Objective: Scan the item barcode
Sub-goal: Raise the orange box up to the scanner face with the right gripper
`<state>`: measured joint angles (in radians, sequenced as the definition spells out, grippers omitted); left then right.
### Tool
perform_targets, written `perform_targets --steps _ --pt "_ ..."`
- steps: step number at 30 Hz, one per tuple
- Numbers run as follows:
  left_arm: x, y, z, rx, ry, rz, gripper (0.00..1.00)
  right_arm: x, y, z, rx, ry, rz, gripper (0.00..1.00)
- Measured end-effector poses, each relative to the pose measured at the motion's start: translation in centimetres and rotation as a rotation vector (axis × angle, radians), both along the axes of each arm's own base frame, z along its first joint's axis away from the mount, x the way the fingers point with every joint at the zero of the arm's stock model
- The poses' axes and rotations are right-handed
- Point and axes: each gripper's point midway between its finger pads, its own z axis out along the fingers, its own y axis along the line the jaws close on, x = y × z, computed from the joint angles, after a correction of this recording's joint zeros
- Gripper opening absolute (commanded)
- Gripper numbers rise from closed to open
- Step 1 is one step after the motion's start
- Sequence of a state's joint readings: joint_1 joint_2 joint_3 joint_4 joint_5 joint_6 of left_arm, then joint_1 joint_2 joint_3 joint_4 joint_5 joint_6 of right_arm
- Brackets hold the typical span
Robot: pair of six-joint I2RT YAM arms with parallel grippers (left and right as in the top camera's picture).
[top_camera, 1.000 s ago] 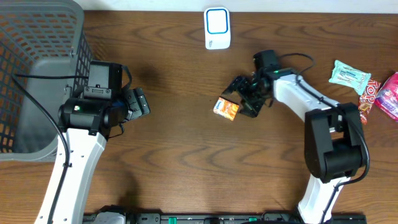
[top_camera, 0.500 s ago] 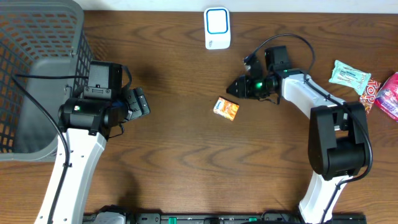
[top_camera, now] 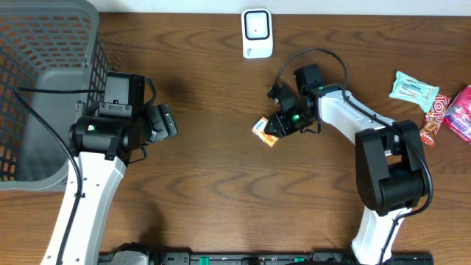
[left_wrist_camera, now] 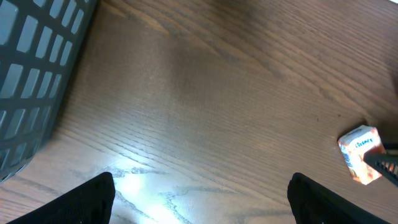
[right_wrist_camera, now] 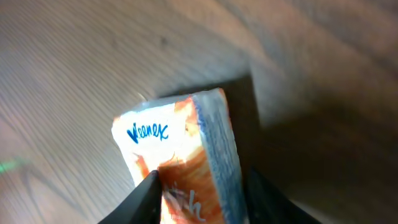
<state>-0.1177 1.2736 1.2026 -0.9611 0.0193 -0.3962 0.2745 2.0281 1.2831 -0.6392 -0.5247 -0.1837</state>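
The item is a small orange and white Kleenex tissue pack (top_camera: 262, 129) lying near the table's middle; it also shows at the right edge of the left wrist view (left_wrist_camera: 359, 152). My right gripper (top_camera: 277, 124) is shut on it, and in the right wrist view the pack (right_wrist_camera: 180, 146) fills the gap between the two fingers of that gripper (right_wrist_camera: 202, 202). No barcode shows on the faces I see. The white barcode scanner (top_camera: 257, 33) stands at the table's back edge, beyond the pack. My left gripper (top_camera: 166, 121) hangs open over bare wood, its fingers (left_wrist_camera: 93, 199) wide apart.
A grey mesh basket (top_camera: 44, 88) fills the far left. At the right edge lie a pale green wipes pack (top_camera: 413, 88), a red snack wrapper (top_camera: 435, 112) and a pink packet (top_camera: 461, 110).
My right gripper swung away toward the back, then came down again onto the tissue pack and closed around it, nudging it slightly left. The left arm has stayed still.
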Motion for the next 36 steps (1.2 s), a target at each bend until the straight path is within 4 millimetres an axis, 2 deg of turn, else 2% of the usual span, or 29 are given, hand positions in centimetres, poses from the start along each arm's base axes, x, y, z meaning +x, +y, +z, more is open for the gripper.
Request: perform_targets --steps 3,5,6,10,12,17,21,23,27,32,36 --pt "0.0 0.0 0.0 0.0 0.0 0.0 0.89 -0.4 -0.2 -0.2 -0.007 0.008 0.012 0.26" --pt "0.0 0.0 0.0 0.0 0.0 0.0 0.89 -0.7 -0.2 -0.3 -0.005 0.014 0.018 0.13" --pt "0.0 0.0 0.0 0.0 0.0 0.0 0.89 -0.7 -0.1 -0.3 -0.002 0.02 0.013 0.03" --pt "0.0 0.0 0.0 0.0 0.0 0.0 0.89 -0.6 0.4 0.0 0.03 0.042 -0.031 0.01" --pt "0.0 0.0 0.0 0.0 0.0 0.0 0.89 0.2 0.9 0.2 0.062 0.039 -0.077 0.01" --pt "0.0 0.0 0.0 0.0 0.0 0.0 0.89 3.4 2.0 1.7 0.139 0.009 -0.221 0.01" --pt "0.0 0.0 0.0 0.0 0.0 0.0 0.89 7.8 2.1 4.4 0.121 -0.087 -0.34 0.01" --pt "0.0 0.0 0.0 0.0 0.0 0.0 0.89 10.7 1.7 6.4 0.064 -0.191 -0.418 0.01" --pt "0.0 0.0 0.0 0.0 0.0 0.0 0.89 14.5 1.7 9.5 -0.062 -0.424 -0.519 0.01" --pt "0.0 0.0 0.0 0.0 -0.001 0.0 0.89 17.3 3.0 13.7 -0.188 -0.744 -0.609 0.01" --pt "0.0 0.0 0.0 0.0 0.0 0.0 0.89 18.6 3.1 14.9 -0.238 -0.844 -0.654 0.01"
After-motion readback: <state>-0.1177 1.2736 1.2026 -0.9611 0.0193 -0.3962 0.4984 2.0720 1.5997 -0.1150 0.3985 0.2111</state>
